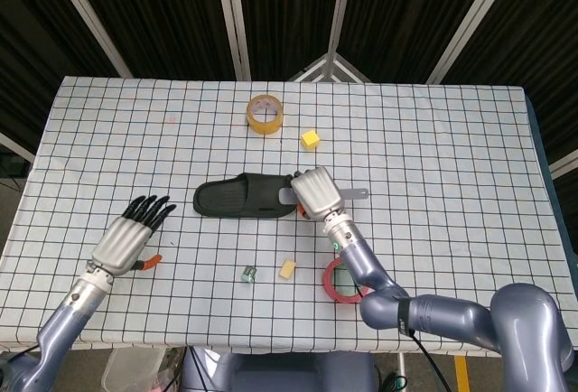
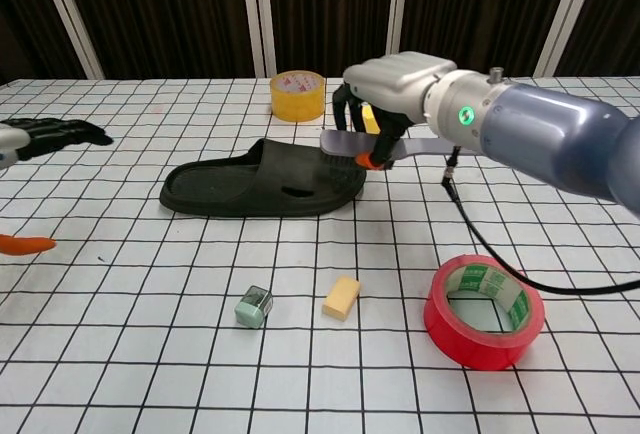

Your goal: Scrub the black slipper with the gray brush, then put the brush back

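Gray brush (image 2: 345,144) gripped in right hand (image 2: 395,79), held just above toe end of black slipper (image 1: 244,197), slipper laid lengthwise left-right on worktop (image 1: 452,148). Left hand (image 1: 126,234) spread, nothing held, well apart.

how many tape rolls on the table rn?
2. A yellow tape roll at the far side behind the slipper, and a red tape roll at the near side, partly hidden by the right arm in the head view.
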